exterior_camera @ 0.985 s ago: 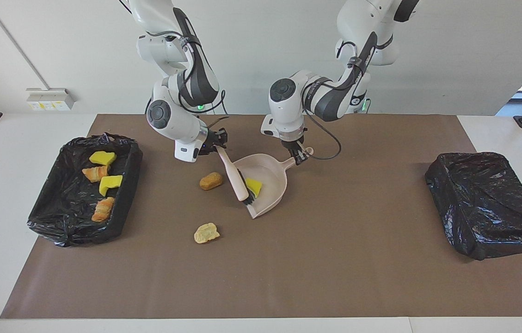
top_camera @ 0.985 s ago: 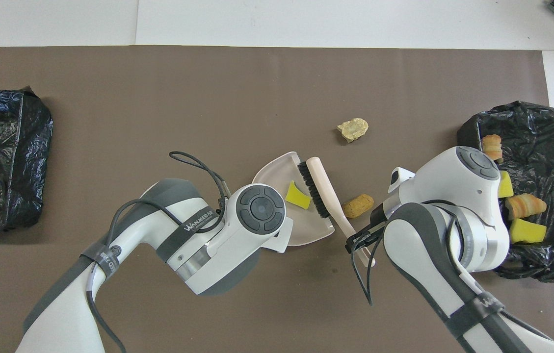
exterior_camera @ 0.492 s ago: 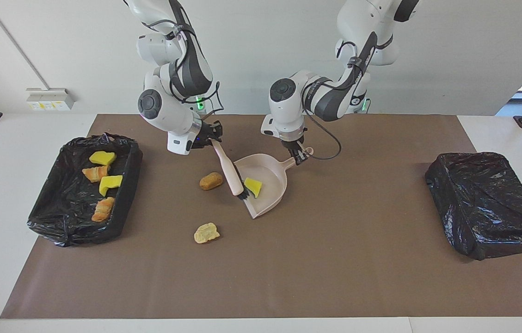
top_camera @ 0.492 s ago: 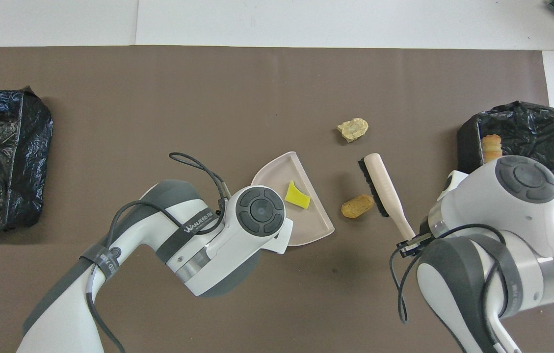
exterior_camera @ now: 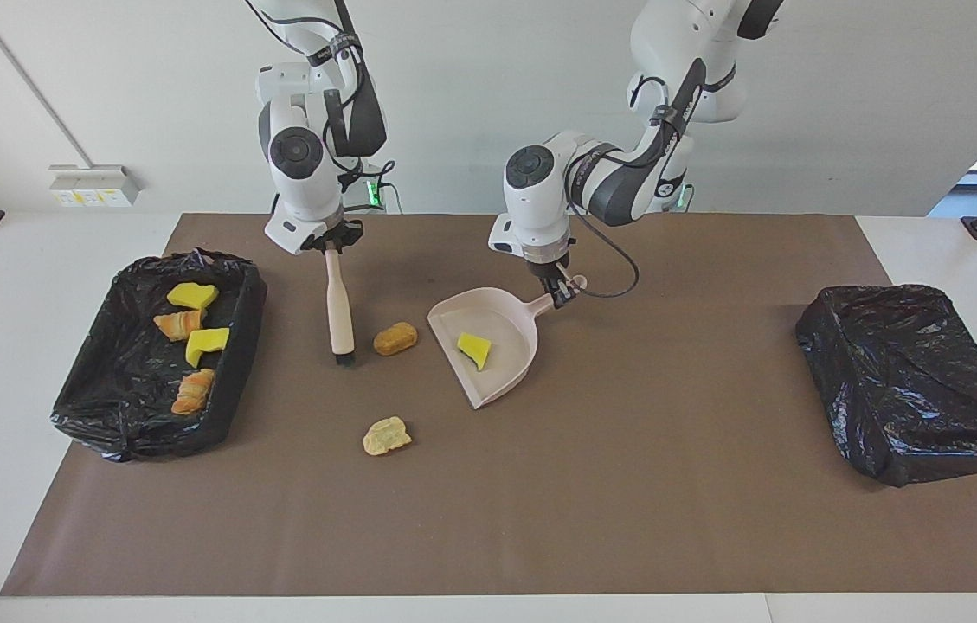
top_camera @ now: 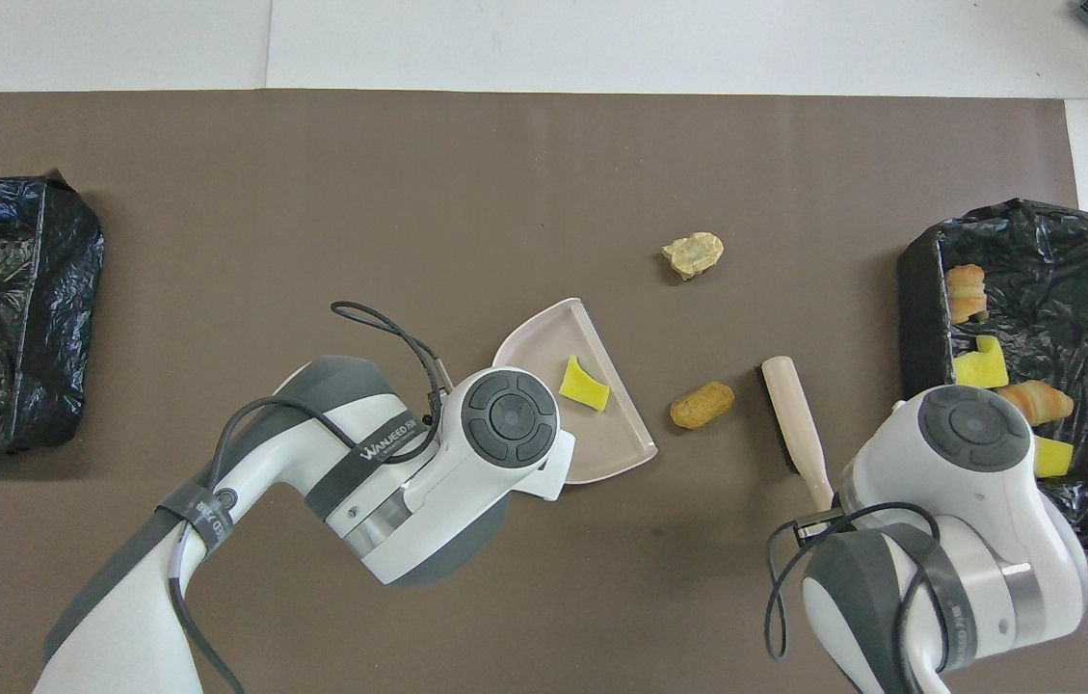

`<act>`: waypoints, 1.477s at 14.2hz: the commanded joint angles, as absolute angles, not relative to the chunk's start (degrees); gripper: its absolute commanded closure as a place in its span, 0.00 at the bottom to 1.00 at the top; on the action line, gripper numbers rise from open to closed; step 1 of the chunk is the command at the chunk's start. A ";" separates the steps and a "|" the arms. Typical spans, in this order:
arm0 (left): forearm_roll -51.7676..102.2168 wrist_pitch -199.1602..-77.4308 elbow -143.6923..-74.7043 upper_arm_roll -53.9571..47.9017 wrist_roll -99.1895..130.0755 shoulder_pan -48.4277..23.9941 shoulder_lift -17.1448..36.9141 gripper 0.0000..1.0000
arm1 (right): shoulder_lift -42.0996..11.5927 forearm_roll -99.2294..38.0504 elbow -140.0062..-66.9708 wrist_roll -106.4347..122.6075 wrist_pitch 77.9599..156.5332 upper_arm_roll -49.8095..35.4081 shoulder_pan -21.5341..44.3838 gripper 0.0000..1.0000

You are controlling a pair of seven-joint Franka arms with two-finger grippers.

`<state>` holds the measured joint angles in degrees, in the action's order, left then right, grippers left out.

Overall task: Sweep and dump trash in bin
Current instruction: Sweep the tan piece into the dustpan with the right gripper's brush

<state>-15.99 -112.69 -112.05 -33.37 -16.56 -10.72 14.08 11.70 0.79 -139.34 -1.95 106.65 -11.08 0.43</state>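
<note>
My left gripper [exterior_camera: 559,290] is shut on the handle of the pale pink dustpan [exterior_camera: 507,374], which rests on the brown mat with one yellow sponge chunk [exterior_camera: 474,350] in it. My right gripper [exterior_camera: 332,247] is shut on the brush [exterior_camera: 338,307], which hangs bristles-down by a brown bread lump [exterior_camera: 395,338], on the lump's side toward the right arm's end. The lump [top_camera: 702,405] lies between the brush [top_camera: 794,424] and the dustpan [top_camera: 616,443]. A tan lump [exterior_camera: 387,435] lies on the mat farther from the robots. The black-lined bin [exterior_camera: 129,372] holds several trash pieces.
A second black-lined bin [exterior_camera: 912,381] stands at the left arm's end of the table, nothing showing in it. The brown mat [exterior_camera: 626,484] covers most of the white table. In the overhead view both wrists hide their own fingers.
My right gripper lifted the brush out of the dustpan, carried it over the brown lump toward the right arm's end and swung it upright. The left gripper and dustpan stayed put.
</note>
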 commanded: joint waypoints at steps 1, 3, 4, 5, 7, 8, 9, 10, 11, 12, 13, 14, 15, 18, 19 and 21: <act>-15.47 -114.79 -114.96 -33.84 -16.17 -10.02 12.74 1.00 | 9.59 -6.19 -139.66 -1.33 109.24 -11.69 0.35 1.00; -15.47 -114.70 -114.96 -33.84 -16.26 -10.02 12.74 1.00 | 8.35 -15.43 -139.22 0.70 111.00 -11.78 0.70 1.00; -15.47 -114.70 -114.96 -33.84 -16.26 -10.02 12.66 1.00 | 7.91 -18.43 -139.04 2.62 111.09 -12.47 0.96 1.00; -15.47 -114.70 -114.96 -33.84 -16.17 -10.02 12.74 1.00 | 7.82 -21.94 -138.61 4.72 111.01 -13.44 1.05 1.00; -15.47 -114.70 -115.22 -33.93 -15.82 -10.19 12.39 1.00 | 7.73 -29.07 -137.73 7.11 111.09 -15.99 1.14 1.00; -15.47 -114.70 -115.31 -34.01 -15.82 -10.20 12.39 1.00 | 7.65 -32.83 -137.55 7.38 111.18 -16.78 1.14 1.00; -15.47 -114.70 -115.31 -34.10 -15.82 -10.11 12.39 1.00 | 7.73 -37.05 -137.29 7.47 111.18 -17.22 1.14 1.00; -15.47 -114.78 -115.31 -34.10 -15.82 -10.11 12.39 1.00 | 7.73 -40.57 -137.20 7.47 111.09 -17.23 1.14 1.00; -15.47 -114.79 -115.31 -34.10 -15.91 -10.02 12.39 1.00 | 7.73 -42.52 -136.85 7.47 110.83 -17.31 1.14 1.00; -15.47 -114.96 -115.31 -34.10 -15.91 -10.02 12.48 1.00 | 7.82 -42.63 -135.98 7.38 110.22 -17.31 1.14 1.00; -15.47 -115.40 -115.31 -34.10 -15.82 -10.02 12.48 1.00 | 8.43 -42.45 -134.84 6.86 109.78 -17.23 1.14 1.00; -15.47 -115.66 -115.31 -34.10 -15.73 -9.93 12.57 1.00 | 9.66 -41.41 -134.04 6.07 108.30 -17.14 1.14 1.00; -15.47 -115.84 -115.31 -34.10 -15.47 -9.93 12.66 1.00 | 10.97 -38.96 -133.86 4.85 107.41 -16.96 1.14 1.00; -14.68 -115.93 -114.35 -34.01 -15.38 -8.88 13.27 1.00 | 11.43 -27.98 -131.76 2.03 107.75 -16.52 0.79 1.00; -14.07 -115.58 -113.74 -33.93 -15.29 -8.79 13.45 1.00 | 10.29 -21.77 -129.75 1.24 108.01 -16.52 0.36 1.00; -14.50 -114.26 -111.63 -33.66 -15.03 -8.79 14.49 1.00 | 6.35 -8.76 -124.91 0.97 109.24 -16.44 0.00 1.00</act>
